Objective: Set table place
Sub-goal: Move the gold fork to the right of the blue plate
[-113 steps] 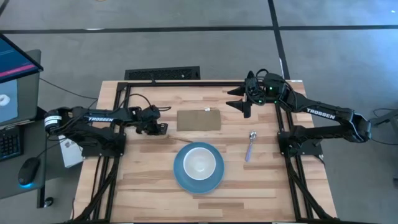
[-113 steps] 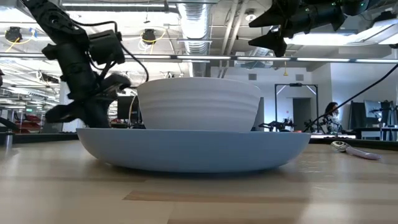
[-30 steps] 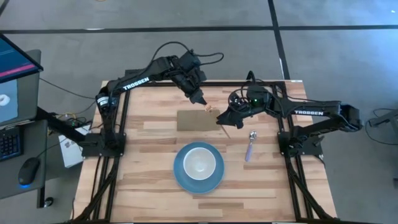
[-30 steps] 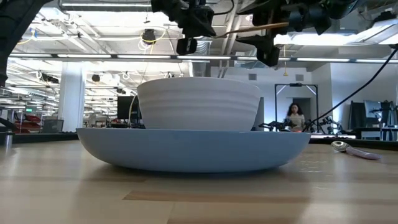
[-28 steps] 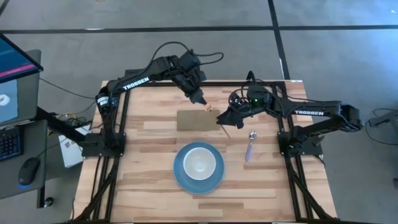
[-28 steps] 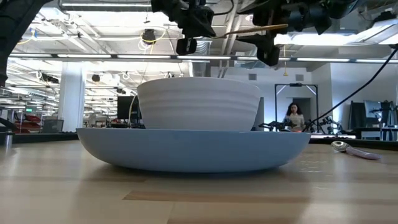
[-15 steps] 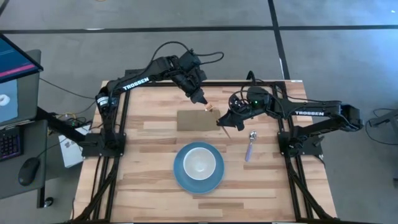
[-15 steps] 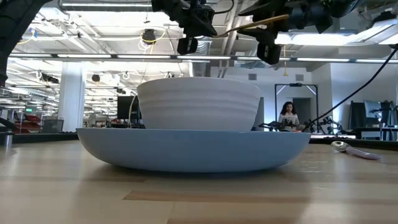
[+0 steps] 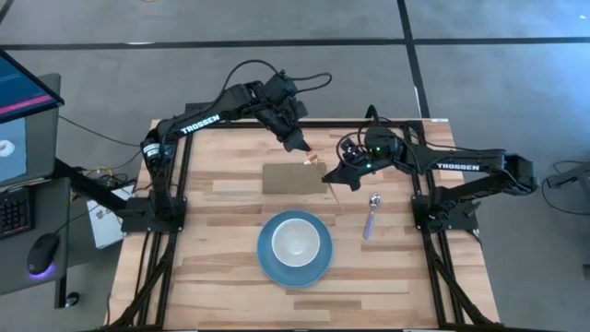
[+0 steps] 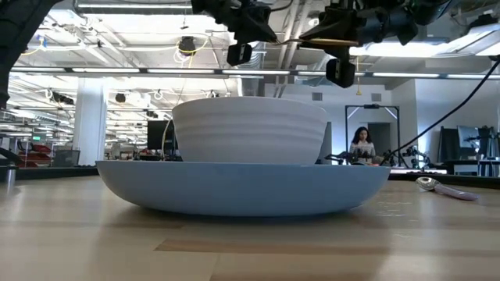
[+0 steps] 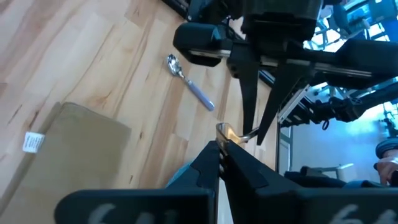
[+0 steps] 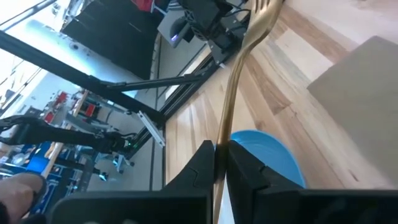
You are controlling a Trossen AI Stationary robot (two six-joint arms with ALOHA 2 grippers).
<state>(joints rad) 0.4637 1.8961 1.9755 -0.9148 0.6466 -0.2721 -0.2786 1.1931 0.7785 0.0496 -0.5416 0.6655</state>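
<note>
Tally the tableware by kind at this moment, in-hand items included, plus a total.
Blue plate: 1
White bowl: 1
Spoon, lilac handle: 1
Gold fork, held in the air by the right gripper: 1
Total: 4

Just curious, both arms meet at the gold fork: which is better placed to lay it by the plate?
Probably the right: the right end effector clamps the fork and sits nearer the plate than the left end effector.

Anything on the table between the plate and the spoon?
No. In the high view the stretch of table between the plate and the spoon is bare wood.
</note>
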